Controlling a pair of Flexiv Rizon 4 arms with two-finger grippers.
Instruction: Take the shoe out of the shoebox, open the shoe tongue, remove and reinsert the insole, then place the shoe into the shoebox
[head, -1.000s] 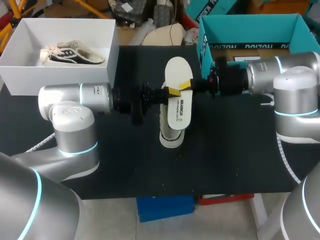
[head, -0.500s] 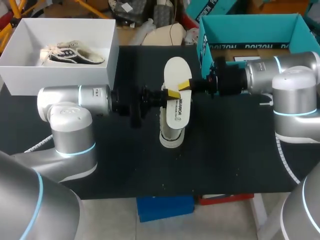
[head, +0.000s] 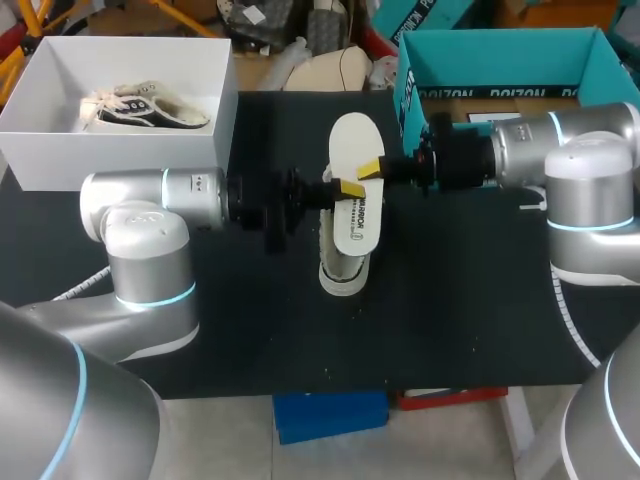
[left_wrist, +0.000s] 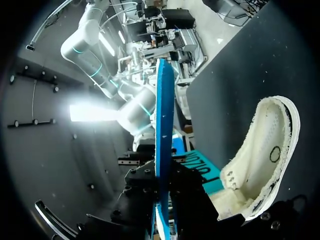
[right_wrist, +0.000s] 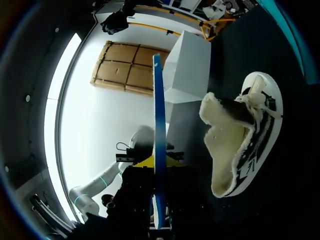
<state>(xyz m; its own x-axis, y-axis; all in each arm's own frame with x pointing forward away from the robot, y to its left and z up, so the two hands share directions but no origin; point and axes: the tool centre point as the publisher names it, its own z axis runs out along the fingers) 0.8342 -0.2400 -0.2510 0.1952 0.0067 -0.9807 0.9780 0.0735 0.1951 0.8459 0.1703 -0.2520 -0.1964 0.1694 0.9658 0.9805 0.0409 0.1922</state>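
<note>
A white insole (head: 355, 150) hangs in the air over the middle of the black table, above a cream fleece-lined shoe (head: 343, 268) that stands on the mat. My left gripper (head: 345, 188) grips the insole's left edge. My right gripper (head: 372, 168) grips its right edge, slightly further back. In the left wrist view the insole (left_wrist: 164, 125) shows edge-on as a blue strip running down between the fingers of my left gripper (left_wrist: 161, 225), with the shoe (left_wrist: 265, 155) beside it. The right wrist view shows the same: insole (right_wrist: 159, 125), right gripper (right_wrist: 159, 220), shoe (right_wrist: 235, 145).
A white shoebox (head: 120, 165) stands at the back left with a second shoe (head: 145, 108) inside. An open teal box (head: 500, 50) stands at the back right, behind my right arm.
My left gripper's fingers have drawn in onto the insole's edge. The insole and both arms have barely shifted.
</note>
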